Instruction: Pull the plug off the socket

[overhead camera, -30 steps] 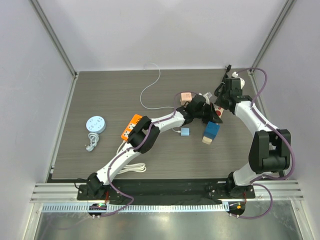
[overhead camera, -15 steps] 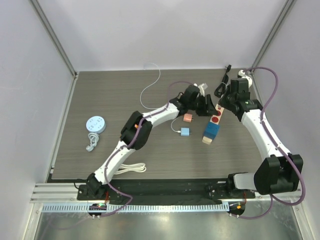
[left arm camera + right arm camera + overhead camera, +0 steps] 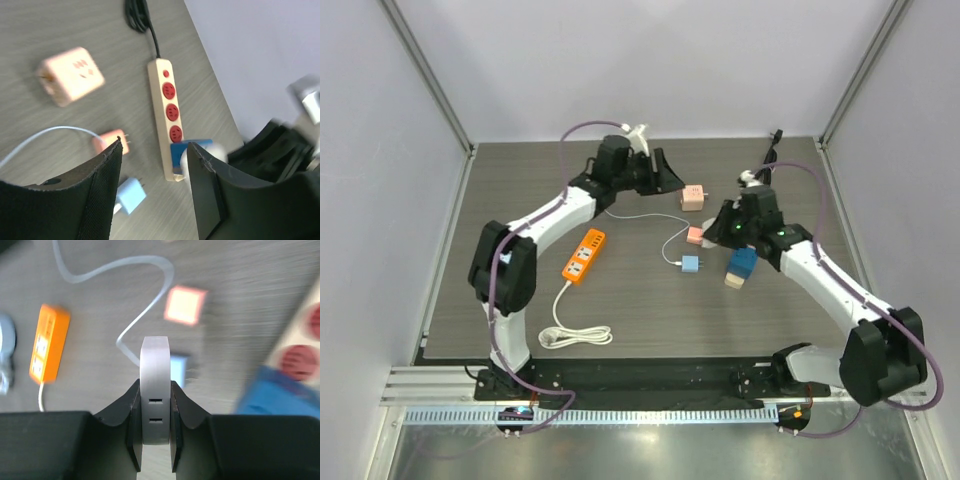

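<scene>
The dark blue plug [image 3: 744, 261] sits in the near end of the beige socket strip [image 3: 733, 281]. My right arm covers most of the strip in the top view. In the left wrist view the strip [image 3: 167, 107] shows its red outlets, with the plug [image 3: 189, 148] at its near end. My right gripper [image 3: 719, 231] hovers just left of the plug and is shut on a pale grey flat piece [image 3: 155, 390] with two slots. The plug [image 3: 282, 392] is blurred at the right of that view. My left gripper [image 3: 670, 180] is open and empty [image 3: 155, 146], well to the left of the strip.
A large pink cube [image 3: 694, 197], a small pink cube [image 3: 695, 236] and a light-blue cube [image 3: 690, 264] on a white cable lie left of the strip. An orange strip [image 3: 583, 255] with a white cord lies further left. The black cord [image 3: 768, 150] runs to the back edge.
My left arm has swung away from the strip to the back left. My right gripper has moved from the strip's far end forward and left, beside the plug. The plug has not moved.
</scene>
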